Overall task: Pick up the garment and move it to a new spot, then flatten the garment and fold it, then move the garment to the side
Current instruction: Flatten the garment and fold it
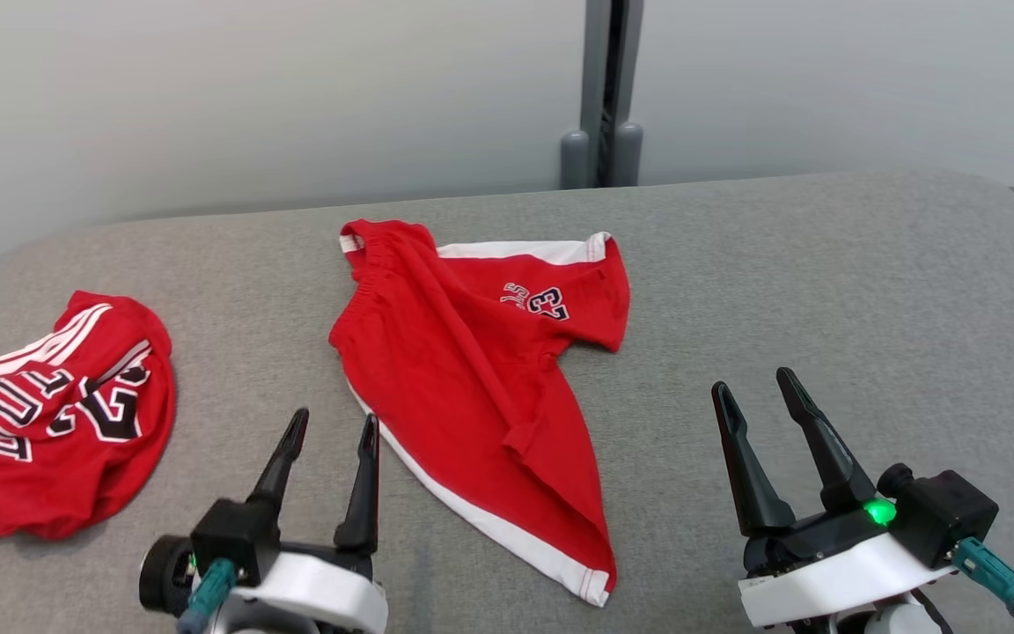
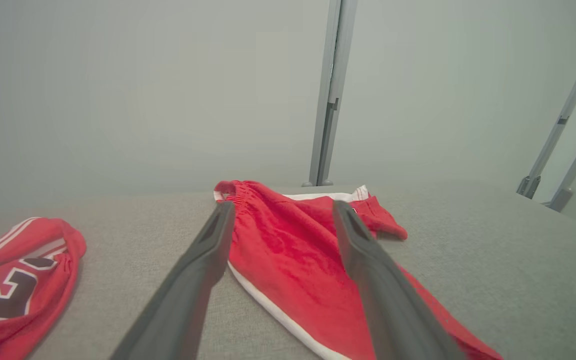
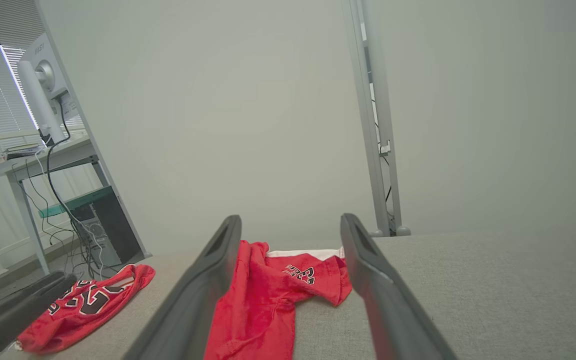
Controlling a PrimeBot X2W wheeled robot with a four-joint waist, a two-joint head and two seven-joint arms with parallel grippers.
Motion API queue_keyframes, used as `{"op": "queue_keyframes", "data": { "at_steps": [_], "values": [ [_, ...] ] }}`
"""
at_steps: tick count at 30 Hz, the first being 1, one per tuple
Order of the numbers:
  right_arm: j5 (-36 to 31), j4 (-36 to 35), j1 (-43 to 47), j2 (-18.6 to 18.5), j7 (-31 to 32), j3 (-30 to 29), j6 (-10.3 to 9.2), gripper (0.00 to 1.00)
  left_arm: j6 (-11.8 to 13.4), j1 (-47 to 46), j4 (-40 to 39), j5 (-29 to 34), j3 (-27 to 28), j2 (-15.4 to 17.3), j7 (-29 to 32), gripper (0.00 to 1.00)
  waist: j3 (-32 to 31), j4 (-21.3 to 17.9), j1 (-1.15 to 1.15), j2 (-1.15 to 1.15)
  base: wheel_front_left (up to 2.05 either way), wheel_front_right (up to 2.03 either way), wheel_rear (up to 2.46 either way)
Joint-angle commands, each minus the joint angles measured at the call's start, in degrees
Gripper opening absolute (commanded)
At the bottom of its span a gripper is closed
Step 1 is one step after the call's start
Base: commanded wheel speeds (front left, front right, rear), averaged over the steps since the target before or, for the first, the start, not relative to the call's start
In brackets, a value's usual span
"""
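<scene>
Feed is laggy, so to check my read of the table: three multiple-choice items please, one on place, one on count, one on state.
1. The red jersey lies where relative to the red shorts? A to the robot's left; B to the robot's right; C on top.
2. How many garments lie on the grey surface? A one; B two; C three.
3. The left end effector and right end effector are: A both open, empty; B both shut on cloth; C one open, one shut.
1 A: the jersey sits at the head view's left. 2 B: jersey plus shorts. 3 A: both finger pairs stand apart, gripping nothing.
</scene>
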Motion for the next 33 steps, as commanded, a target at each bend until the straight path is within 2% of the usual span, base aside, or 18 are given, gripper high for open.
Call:
{"op": "queue_keyframes", "data": {
  "at_steps": [1, 13, 18, 23, 29, 33],
  "values": [
    [-0.6, 0.5, 0.0, -0.2, -0.1, -0.1, 0.01, 1.0, -0.6, 0.7, -1.0, 0.9, 0.8, -0.4, -0.2, 1.0, 0.2, 0.9, 0.0, 0.0, 0.0, 0.0, 0.0],
    [-2.0, 2.3, -0.6, -0.3, -0.1, 0.7, 0.01, 1.0, -2.5, 2.6, -2.6, 3.9, 3.2, -2.9, -0.2, 1.0, 0.7, 3.0, 0.0, 0.0, 0.0, 0.0, 0.0],
    [-1.9, 5.6, -2.0, -0.9, -0.1, 4.5, 0.01, 1.0, -3.0, 1.8, -2.5, 4.1, 2.8, -3.1, -0.2, 1.0, 1.4, 4.4, 0.0, 0.0, 0.0, 0.0, 0.0],
    [-5.5, 14.7, -6.6, -1.8, -0.1, 9.5, 0.01, 1.0, -2.4, 0.9, -2.4, 2.5, 0.5, -3.1, -0.2, 1.0, 3.0, 7.2, 0.0, 0.0, 0.0, 0.0, 0.0],
    [-6.6, 27.0, -12.2, -1.3, 0.2, 11.5, 0.01, 1.0, -1.9, -0.5, -2.1, 1.4, -2.1, -3.2, -0.2, 1.0, 4.7, 11.2, 0.0, 0.0, 0.0, 0.0, 0.0],
    [-7.2, 33.1, -14.4, -1.1, 0.0, 10.6, 0.0, 1.0, -1.3, -0.6, -1.9, 0.9, -2.8, -3.2, -0.2, 1.0, 5.1, 13.1, 0.0, 0.0, 0.0, 0.0, 0.0]
  ]
}}
